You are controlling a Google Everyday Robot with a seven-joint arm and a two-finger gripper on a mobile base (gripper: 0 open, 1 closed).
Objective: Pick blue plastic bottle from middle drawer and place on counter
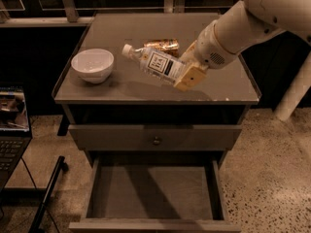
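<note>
My gripper (187,67) is shut on the blue plastic bottle (154,63), a clear bottle with a white cap and a white label. It holds the bottle tilted, cap to the upper left, above the middle of the counter (223,86). The bottle's base end is between my tan fingers (189,76). The middle drawer (153,193) is pulled open below and its grey floor is bare.
A white bowl (92,65) stands on the counter's left side. A gold-orange can (163,44) lies behind the bottle. A closed drawer front with a round knob (156,141) sits above the open drawer. A laptop (12,125) is at the left edge.
</note>
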